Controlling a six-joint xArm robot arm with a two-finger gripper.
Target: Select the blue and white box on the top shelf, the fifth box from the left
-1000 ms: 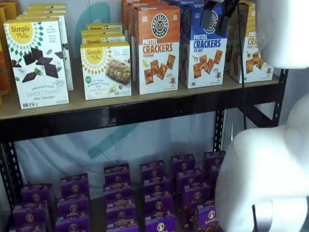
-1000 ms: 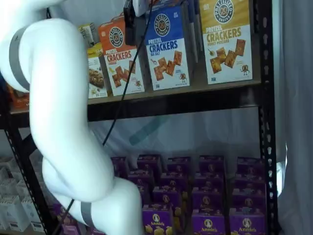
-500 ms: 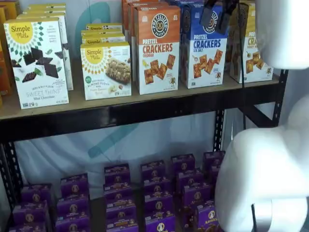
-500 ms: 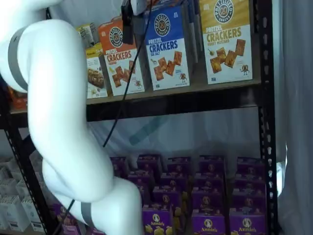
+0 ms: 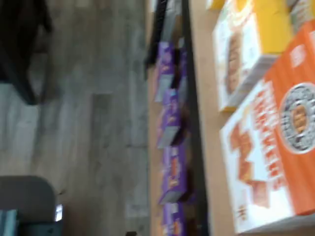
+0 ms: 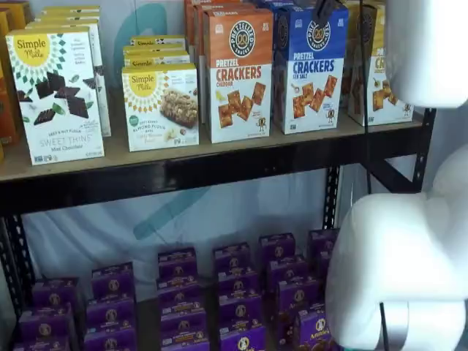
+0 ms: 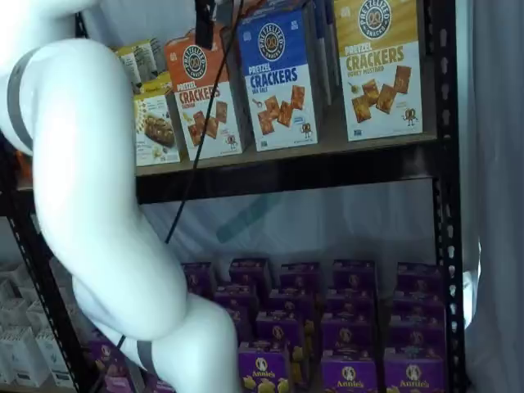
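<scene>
The blue and white box (image 6: 311,69) stands upright on the top shelf (image 6: 168,174), between an orange-topped cracker box (image 6: 236,73) and a yellow-topped one (image 6: 380,73). Both shelf views show the box (image 7: 278,78) and the shelf (image 7: 327,160). My gripper (image 6: 324,9) hangs at the top edge in front of the box's upper part. Only one black finger tip shows, so its state is unclear. In a shelf view the gripper (image 7: 205,12) is a single dark finger above the orange box, with a cable beside it. Nothing is held. The wrist view does not show the blue box.
Simple Mills boxes (image 6: 57,95) fill the shelf's left part. Purple boxes (image 6: 234,292) crowd the lower shelf. The white arm (image 7: 90,188) covers much of one shelf view and also covers part of the other. The wrist view shows the orange box (image 5: 275,147) and purple boxes (image 5: 170,123).
The gripper has risen; two fingers showed before the blue box, now only a tip remains at the top edge. The arm has shifted slightly left in a shelf view.
</scene>
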